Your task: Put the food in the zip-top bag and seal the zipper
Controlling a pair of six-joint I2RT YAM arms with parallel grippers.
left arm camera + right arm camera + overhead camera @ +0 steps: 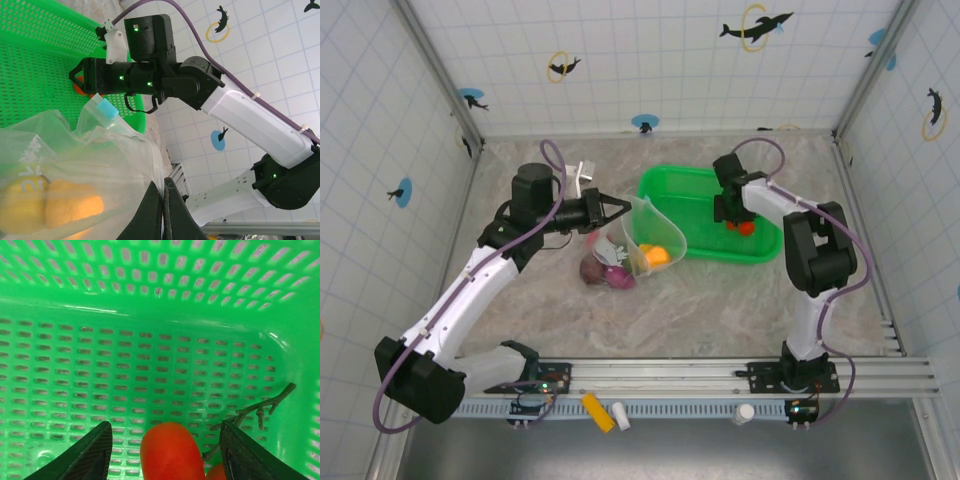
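Tiled walls dotted with dolphin stickers enclose a marbled tabletop (720,300), where the left gripper (620,208) is pinched tight on the rim of the zip-top bag (655,238), holding it propped up just beside the green basket (760,250). The bag's long axis appears to run from its base on the table up to the mouth. The mouth gapes upward and leans toward the basket, and the zipper (106,109) shows its bluish end at the raised edge. A yellow piece (20,200) and an orange piece (70,207) already lie in the bottom, while maroon and pink food (605,273) sits inside at the bag's foot. Inside the basket, the right gripper (165,435) hangs partway open with a finger on either side of a red toy (167,457), not yet touching it. That rounded toy could squirt out from between the fingers if they close off centre. A smaller orange-red piece (216,472) and a brown stem (255,407) lie close enough to be caught too. The thin film could also slip from the left pinch or be knocked by an arriving arm, collapsing the mouth and spilling what is inside.
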